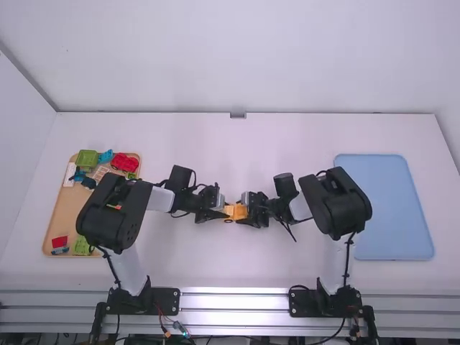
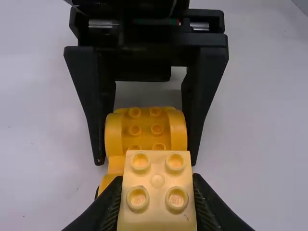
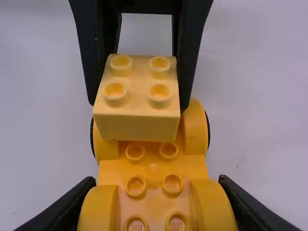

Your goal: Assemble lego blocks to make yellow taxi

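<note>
I count two robot arms, the left arm [image 1: 118, 212] and the right arm [image 1: 336, 205], and two grippers, the left gripper [image 1: 225, 210] and the right gripper [image 1: 248, 208]. There is one table [image 1: 223, 266], one brown tray [image 1: 63, 215] and one blue tray [image 1: 392, 208]. Of yellow things there are two: one block [image 2: 157, 180] having four studs, and one car base [image 3: 153, 168]. The brown tray's coloured pieces are too crowded for an exact number.

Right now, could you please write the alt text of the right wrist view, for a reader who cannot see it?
The left gripper holds a pale yellow block with four studs over the far part of a darker yellow car base. The right gripper grips the base's near part, with the white table as background.
</note>
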Tool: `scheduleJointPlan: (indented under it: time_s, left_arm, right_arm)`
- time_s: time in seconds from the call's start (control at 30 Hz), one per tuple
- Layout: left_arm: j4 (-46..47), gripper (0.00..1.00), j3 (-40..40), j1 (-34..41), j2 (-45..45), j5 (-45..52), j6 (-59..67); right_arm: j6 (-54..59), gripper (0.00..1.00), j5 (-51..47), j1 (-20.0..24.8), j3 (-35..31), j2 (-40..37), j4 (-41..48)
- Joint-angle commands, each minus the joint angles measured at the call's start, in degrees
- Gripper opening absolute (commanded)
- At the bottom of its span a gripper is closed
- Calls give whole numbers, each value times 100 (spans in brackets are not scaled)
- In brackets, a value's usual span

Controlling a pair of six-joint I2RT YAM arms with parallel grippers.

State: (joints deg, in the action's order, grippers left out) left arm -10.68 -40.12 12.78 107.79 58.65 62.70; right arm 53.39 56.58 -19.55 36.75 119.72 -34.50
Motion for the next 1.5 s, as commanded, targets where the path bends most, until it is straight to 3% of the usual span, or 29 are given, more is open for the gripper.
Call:
scheduleJointPlan:
  time_s: [0.0,0.47,1.47]
  left_arm:
    - [-31,2,-70,79,24,31,-35]
    - [-595,2,-70,289,35,-592,-741]
    - [-197,1,-70,273,-216,-693,-595]
  right_arm:
    - [-44,47,-127,0,52,105,28]
    - [-63,48,-153,0,48,105,28]
    - [-341,48,-411,26,111,105,46]
